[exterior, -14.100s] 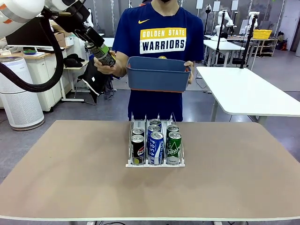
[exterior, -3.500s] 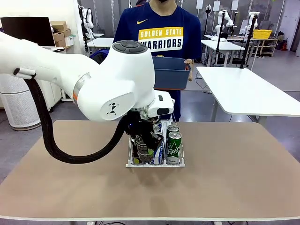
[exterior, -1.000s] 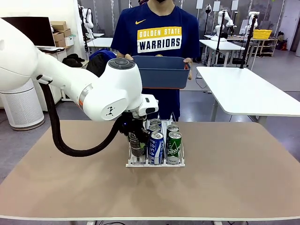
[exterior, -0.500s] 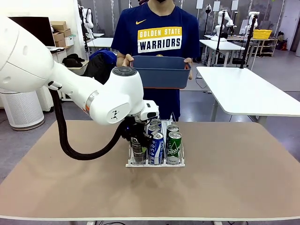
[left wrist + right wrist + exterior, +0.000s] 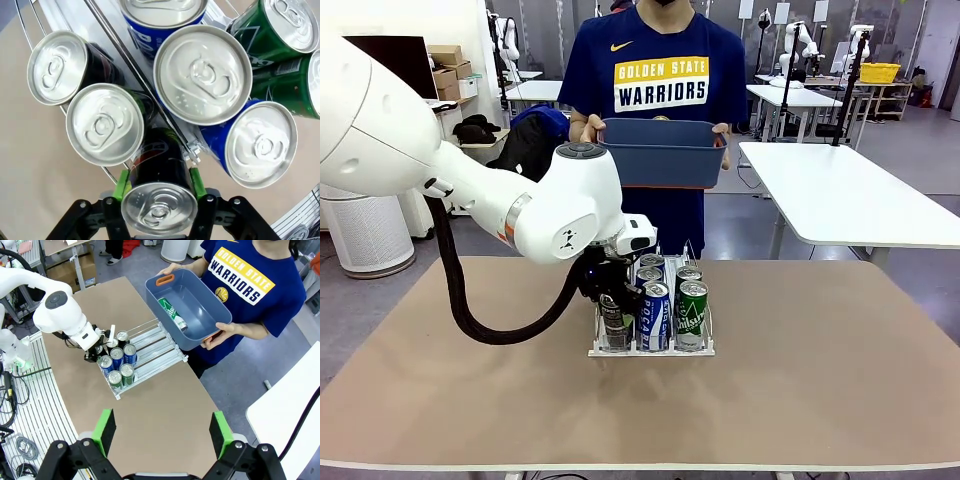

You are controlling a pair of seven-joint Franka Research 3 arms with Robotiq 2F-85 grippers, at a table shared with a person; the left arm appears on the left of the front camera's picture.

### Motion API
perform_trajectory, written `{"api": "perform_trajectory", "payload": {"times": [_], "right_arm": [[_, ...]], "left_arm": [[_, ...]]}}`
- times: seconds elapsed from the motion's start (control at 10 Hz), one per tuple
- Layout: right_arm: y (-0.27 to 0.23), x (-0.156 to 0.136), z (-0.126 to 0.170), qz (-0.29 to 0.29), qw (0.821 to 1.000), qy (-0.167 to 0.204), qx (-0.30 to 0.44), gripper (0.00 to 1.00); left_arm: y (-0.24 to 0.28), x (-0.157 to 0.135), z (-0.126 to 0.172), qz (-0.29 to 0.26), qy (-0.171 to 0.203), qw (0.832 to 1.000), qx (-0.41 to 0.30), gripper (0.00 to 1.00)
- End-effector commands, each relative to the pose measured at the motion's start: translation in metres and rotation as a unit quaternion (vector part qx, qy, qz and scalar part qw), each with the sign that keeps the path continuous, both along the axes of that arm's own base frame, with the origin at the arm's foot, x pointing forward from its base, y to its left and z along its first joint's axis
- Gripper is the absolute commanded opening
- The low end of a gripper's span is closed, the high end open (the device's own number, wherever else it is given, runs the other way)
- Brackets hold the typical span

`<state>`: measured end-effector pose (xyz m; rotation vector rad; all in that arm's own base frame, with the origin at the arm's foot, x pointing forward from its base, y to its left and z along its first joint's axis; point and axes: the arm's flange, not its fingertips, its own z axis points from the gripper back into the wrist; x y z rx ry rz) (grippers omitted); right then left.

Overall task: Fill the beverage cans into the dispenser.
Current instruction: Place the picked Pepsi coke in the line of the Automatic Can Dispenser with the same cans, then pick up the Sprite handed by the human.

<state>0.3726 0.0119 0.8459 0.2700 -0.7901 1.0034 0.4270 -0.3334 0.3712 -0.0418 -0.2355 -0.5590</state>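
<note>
My left gripper (image 5: 612,305) is shut on a black beverage can (image 5: 614,322) at the near end of the dispenser's (image 5: 650,349) left lane. In the left wrist view its green pads (image 5: 121,183) clamp that can (image 5: 159,210), tilted, just short of two more black cans (image 5: 105,124). Blue cans (image 5: 202,75) fill the middle lane and green cans (image 5: 280,30) the other outer lane. My right gripper (image 5: 162,432) hangs open high above the table, nothing between its fingers. Below it are the dispenser (image 5: 150,352) and a green can (image 5: 172,314) in the tub.
A person at the far side holds a blue-grey tub (image 5: 660,152) with both hands above the table's (image 5: 820,380) far edge. My left arm's big white elbow (image 5: 570,210) stands left of the dispenser. A second white table (image 5: 850,200) is at the right.
My left gripper has sunk a little with the black can into the left lane's near end. The person has kept the tub at about the same height.
</note>
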Motion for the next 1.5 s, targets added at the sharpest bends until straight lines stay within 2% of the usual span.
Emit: {"api": "perform_trajectory", "payload": {"times": [0.0, 0.2, 0.3, 0.4, 0.5, 0.6, 0.8, 1.0, 1.1, 1.4], "right_arm": [[0.000, 0.000, 0.000, 0.000, 1.000, 0.000, 0.002, 1.00], [0.000, 0.000, 0.000, 0.000, 1.000, 0.000, 0.002, 1.00], [0.000, 0.000, 0.000, 0.000, 1.000, 0.000, 0.002, 1.00], [0.000, 0.000, 0.000, 0.000, 1.000, 0.000, 0.002, 1.00], [0.000, 0.000, 0.000, 0.000, 1.000, 0.000, 0.002, 1.00], [0.000, 0.000, 0.000, 0.000, 1.000, 0.000, 0.002, 1.00], [0.000, 0.000, 0.000, 0.000, 1.000, 0.000, 0.002, 1.00], [0.000, 0.000, 0.000, 0.000, 1.000, 0.000, 0.002, 1.00], [0.000, 0.000, 0.000, 0.000, 1.000, 0.000, 0.002, 1.00], [0.000, 0.000, 0.000, 0.000, 1.000, 0.000, 0.002, 1.00]], "left_arm": [[-0.003, -0.003, -0.001, 0.008, -0.009, 1.000, 0.004, 0.58], [-0.001, 0.000, 0.000, 0.001, 0.000, 1.000, 0.000, 0.61], [-0.001, -0.007, 0.009, 0.008, -0.015, 1.000, 0.007, 0.76], [-0.003, -0.012, 0.019, 0.014, -0.024, 1.000, 0.015, 0.80], [-0.001, -0.020, 0.028, 0.016, -0.020, 1.000, 0.016, 0.95], [-0.002, -0.027, 0.035, 0.018, -0.018, 0.999, 0.019, 0.98], [-0.004, -0.038, 0.044, 0.022, -0.024, 0.999, 0.021, 1.00], [-0.013, -0.050, 0.060, 0.010, -0.061, 0.998, 0.024, 1.00], [-0.006, -0.036, 0.052, 0.011, -0.026, 0.999, 0.016, 1.00], [-0.006, -0.036, 0.052, 0.011, -0.026, 0.999, 0.016, 1.00]]}}
